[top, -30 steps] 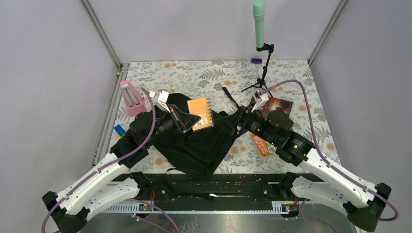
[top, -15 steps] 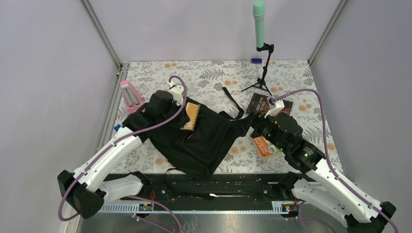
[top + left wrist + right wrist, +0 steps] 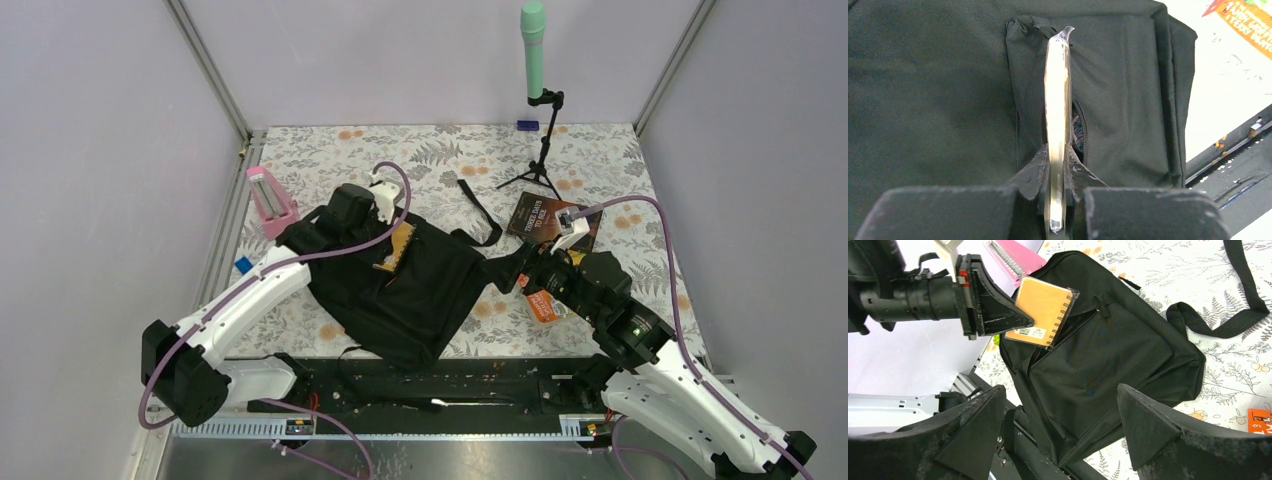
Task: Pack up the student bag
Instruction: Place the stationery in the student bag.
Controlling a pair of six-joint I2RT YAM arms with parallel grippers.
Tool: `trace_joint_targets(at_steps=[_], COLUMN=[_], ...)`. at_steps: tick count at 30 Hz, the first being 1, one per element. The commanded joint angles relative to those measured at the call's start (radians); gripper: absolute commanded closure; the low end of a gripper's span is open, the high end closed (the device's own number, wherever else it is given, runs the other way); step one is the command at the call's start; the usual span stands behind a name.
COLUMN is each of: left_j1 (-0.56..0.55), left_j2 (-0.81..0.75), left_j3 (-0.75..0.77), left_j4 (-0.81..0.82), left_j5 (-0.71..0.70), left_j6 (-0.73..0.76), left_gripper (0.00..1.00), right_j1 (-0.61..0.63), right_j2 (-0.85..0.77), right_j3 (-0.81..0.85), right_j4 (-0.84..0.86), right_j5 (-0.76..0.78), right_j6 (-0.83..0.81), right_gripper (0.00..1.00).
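Floral table [image 3: 620,160] | left fingers [image 3: 1008,317] pinch notebook [image 3: 1043,307] over student bag [image 3: 1108,355] | right fingers [image 3: 522,272] spread beside it

I work in a lab booth, a robot test cell — not a home or a shop. Plain pale walls [image 3: 100,200] close me in on three sides, held by bare aluminium posts [image 3: 207,70] at the corners. My table [image 3: 400,150] wears a floral cloth, yet my left arm [image 3: 240,303] and right arm [image 3: 690,395] are bolted to a black metal rail [image 3: 440,378] along its near edge — purple cables [image 3: 630,198] loop off them. A green microphone [image 3: 533,45] stands on a small tripod [image 3: 540,170] at the far edge.
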Motion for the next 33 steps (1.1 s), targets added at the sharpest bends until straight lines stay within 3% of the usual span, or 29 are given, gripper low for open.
trace_joint_targets(at_steps=[1,16,24,33], left_j1=[0.006,0.007,0.020,0.047], left_j2=[0.033,0.147,0.219,0.269], left_j3=[0.015,0.077,0.118,0.174], left_j4=[0.060,-0.121,-0.176,-0.279], left_j5=[-0.023,-0.042,0.066,-0.069], left_j6=[0.049,-0.001,-0.022,-0.098], left_gripper=[1.00,1.00,1.00,1.00], right_j1=[-0.008,-0.009,-0.009,-0.009], right_j2=[-0.022,0.002,0.017,0.013], right_j3=[-0.007,-0.028,-0.024,-0.028], right_j4=[0.033,0.072,0.072,0.071], right_j5=[-0.027,-0.066,-0.071,-0.062], right_j6=[0.011,0.071,0.082,0.083], right_gripper=[0.11,0.13,0.14,0.15])
